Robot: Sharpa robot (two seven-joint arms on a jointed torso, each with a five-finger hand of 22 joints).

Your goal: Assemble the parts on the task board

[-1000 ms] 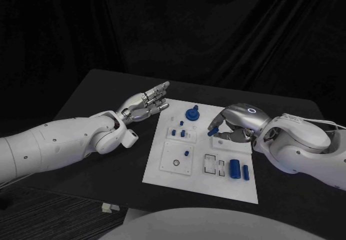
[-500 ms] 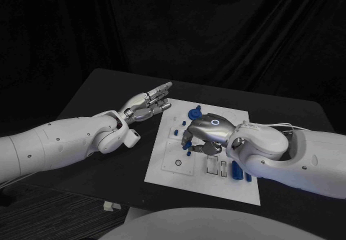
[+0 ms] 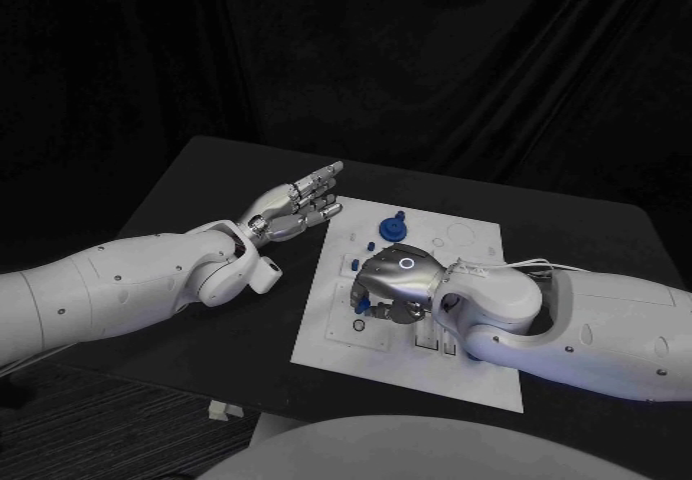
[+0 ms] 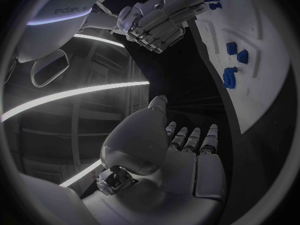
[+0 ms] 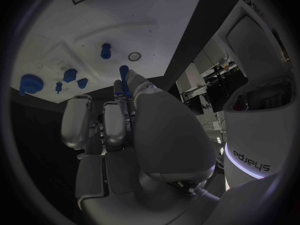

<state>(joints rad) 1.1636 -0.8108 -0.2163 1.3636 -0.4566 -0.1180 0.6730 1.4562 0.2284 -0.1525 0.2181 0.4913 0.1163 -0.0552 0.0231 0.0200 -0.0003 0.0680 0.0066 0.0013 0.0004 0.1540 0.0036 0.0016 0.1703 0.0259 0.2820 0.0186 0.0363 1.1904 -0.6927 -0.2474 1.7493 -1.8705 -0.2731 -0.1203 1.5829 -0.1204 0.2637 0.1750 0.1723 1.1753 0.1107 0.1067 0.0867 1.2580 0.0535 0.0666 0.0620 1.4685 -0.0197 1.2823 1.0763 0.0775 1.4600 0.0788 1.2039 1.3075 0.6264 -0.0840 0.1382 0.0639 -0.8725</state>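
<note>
The white task board point(image 3: 476, 238) lies in the middle of the black table. My right hand point(image 3: 397, 285) hovers over the board's left half and pinches a small blue peg point(image 5: 123, 83) between its fingertips. Just past the peg in the right wrist view are a dark ring hole point(image 5: 134, 56) and another blue peg point(image 5: 105, 50) standing in the board. A blue gear point(image 3: 389, 228) sits near the board's far edge, with small blue parts point(image 3: 351, 264) beside it. My left hand point(image 3: 296, 205) is held flat beside the board's far left corner with its fingers straight, holding nothing.
In the left wrist view my right hand point(image 4: 162, 17) reaches over the board point(image 4: 262, 100), which carries blue parts point(image 4: 236, 48). My right forearm point(image 3: 577, 320) covers the board's right side. Bare black table point(image 3: 216, 170) lies left of the board.
My right hand has carried the blue peg from the board's right middle across to its left half. The left hand has stayed where it was.
</note>
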